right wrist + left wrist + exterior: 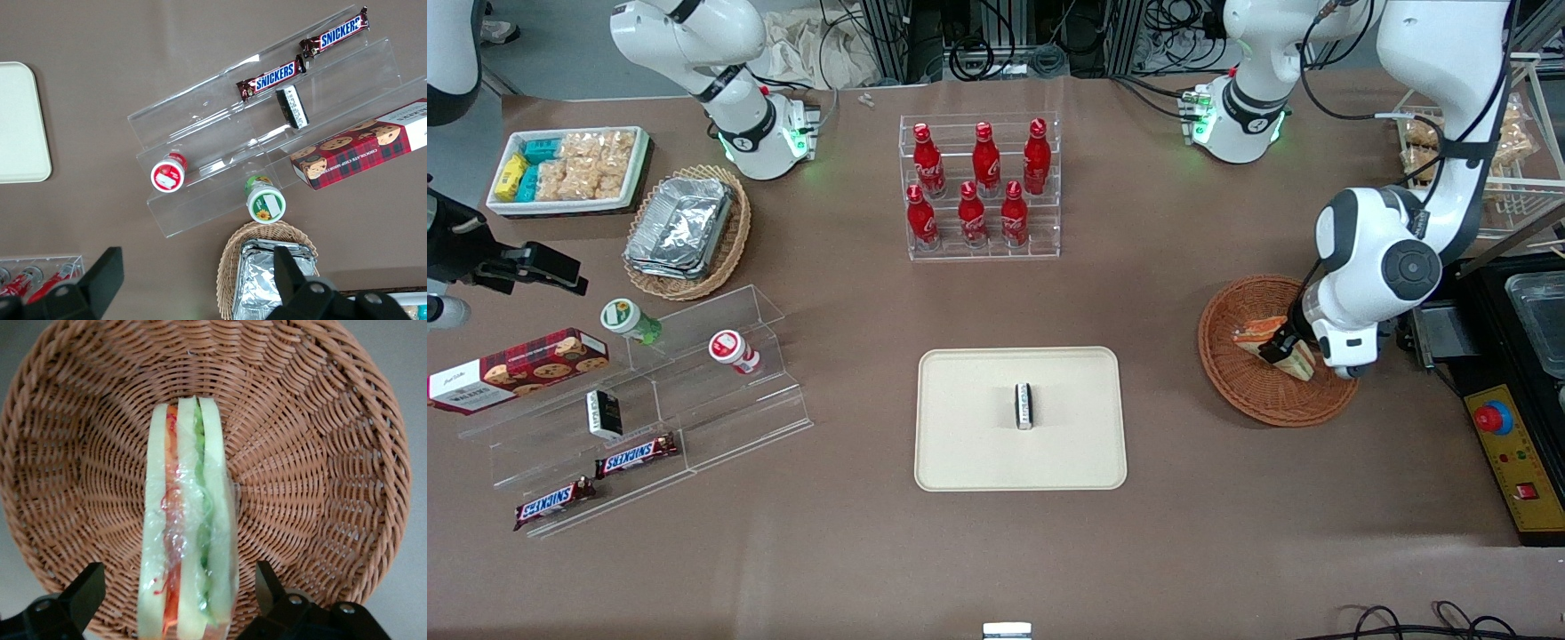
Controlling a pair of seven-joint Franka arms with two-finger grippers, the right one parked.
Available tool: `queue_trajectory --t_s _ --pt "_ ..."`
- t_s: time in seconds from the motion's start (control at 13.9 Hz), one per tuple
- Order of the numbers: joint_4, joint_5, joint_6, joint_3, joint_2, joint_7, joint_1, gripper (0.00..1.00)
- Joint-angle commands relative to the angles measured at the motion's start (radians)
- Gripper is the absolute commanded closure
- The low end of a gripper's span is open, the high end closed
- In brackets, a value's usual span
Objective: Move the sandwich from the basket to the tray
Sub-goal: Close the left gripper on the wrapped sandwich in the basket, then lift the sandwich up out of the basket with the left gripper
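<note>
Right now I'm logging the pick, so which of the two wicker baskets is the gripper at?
The reddish-brown basket holding the sandwich. The gripper is above the sandwich there, fingers apart. The tan basket holds foil containers, toward the parked arm's end.

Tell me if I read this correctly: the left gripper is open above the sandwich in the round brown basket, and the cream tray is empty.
One detail is wrong. The tray is not empty: the front view shows a small dark packet on it. The rest holds: the gripper is open above the sandwich in the basket.
</note>
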Motion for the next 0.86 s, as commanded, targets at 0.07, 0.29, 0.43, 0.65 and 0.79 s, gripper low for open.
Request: queue_trajectory --t_s 0.07,0.29,0.43,0.65,0.79 --pt "-0.01 0.02 0.073 0.001 0.043 -0.031 0.0 0.09" --pt "-0.005 0.019 0.076 0.001 0.039 -0.038 0.0 1.0" --pt "0.001 0.019 0.067 0.001 0.022 -0.035 0.0 1.0" --pt "0.039 0.02 -0.048 -0.007 -0.058 -0.014 0.0 1.0" --pt "0.139 0.022 -0.241 -0.033 -0.072 0.029 -0.008 1.0"
